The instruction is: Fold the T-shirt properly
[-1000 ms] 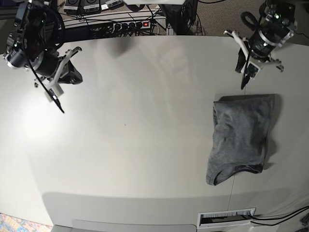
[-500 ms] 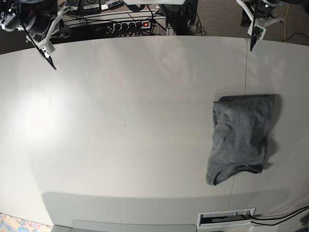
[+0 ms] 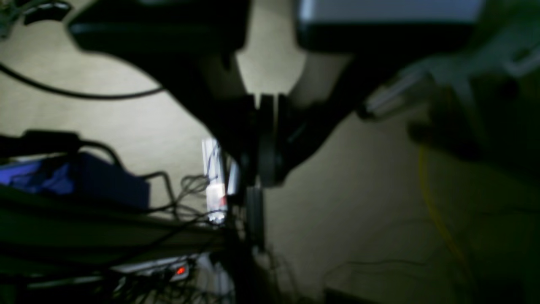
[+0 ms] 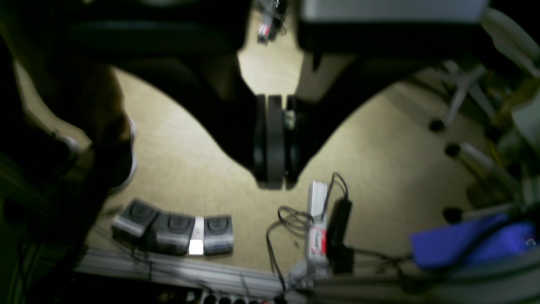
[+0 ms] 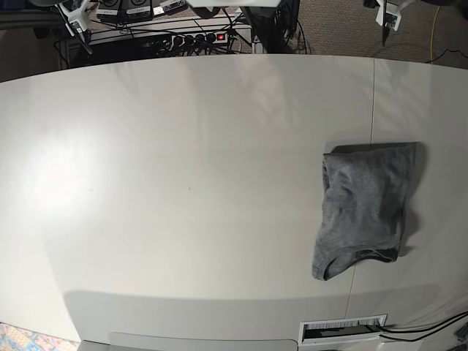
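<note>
My left hand (image 3: 266, 139) is closed, the 2 fingers pressed together, nothing between them; it's off the tabletop (image 5: 183, 183), up past the far edge over carpet, with cables, a lit red power-strip switch (image 3: 181, 270) and a yellow cord (image 3: 438, 219) below it. In base view only its tip (image 5: 385, 18) pokes in at the top right. My right hand (image 4: 274, 143) is also closed and empty, fingers flat against each other, over the floor behind the tabletop; 3 grey pedals (image 4: 173, 230) and a cable bundle sit under it. In base view its tip (image 5: 77, 18) is at the top left corner.

The T-shirt (image 5: 365, 208) lies folded into a compact grey block on the right part of the tabletop, neckline toward the near edge, slightly rumpled. It's well apart from both hands: straight below my left hand in base view, and far across the tabletop from my right. Neither hand touches it.
</note>
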### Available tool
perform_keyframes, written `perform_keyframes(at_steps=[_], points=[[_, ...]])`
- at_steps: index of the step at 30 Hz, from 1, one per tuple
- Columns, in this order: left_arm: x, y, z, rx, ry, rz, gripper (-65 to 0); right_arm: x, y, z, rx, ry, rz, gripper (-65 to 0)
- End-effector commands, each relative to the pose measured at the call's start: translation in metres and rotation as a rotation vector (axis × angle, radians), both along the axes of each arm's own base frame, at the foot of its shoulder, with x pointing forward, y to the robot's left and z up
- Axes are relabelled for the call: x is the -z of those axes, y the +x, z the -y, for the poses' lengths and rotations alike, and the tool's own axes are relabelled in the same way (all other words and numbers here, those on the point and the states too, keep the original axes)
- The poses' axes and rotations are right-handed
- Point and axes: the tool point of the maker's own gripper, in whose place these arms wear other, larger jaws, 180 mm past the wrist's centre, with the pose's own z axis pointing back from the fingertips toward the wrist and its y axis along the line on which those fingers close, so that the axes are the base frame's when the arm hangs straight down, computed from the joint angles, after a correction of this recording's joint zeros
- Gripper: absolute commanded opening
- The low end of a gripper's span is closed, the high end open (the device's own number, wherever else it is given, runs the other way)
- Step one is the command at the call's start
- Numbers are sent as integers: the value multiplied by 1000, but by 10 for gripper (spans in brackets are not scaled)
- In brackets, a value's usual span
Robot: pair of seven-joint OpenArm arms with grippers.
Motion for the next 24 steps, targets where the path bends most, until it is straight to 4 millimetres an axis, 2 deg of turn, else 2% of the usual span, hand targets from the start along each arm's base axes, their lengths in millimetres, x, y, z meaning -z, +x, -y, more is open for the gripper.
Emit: perform_keyframes(at_steps=[1,5,9,17,20,24], points=[[4,-7,-3,-22,-6,-13,-650,4,-2,2,-3,-1,0,-650],[40,-26,-19,-108,-2,-73,-650,46,-14,-3,-12,10,-83,-650],[75,-38,-25,-190,-9,-118,-650,88,-14,-17,-49,33,-144,-650],[131,-46,-29,-265,-78,-177,-650,168,-14,-39,-115,73,-200,-650],[151,-52,-33,-313,-79,-207,-650,191,-15,-47,-113,100,-206,-650],[172,-58,-31,-347,-81,-227,-650,210,-8,-59,-81,143,-173,-650]])
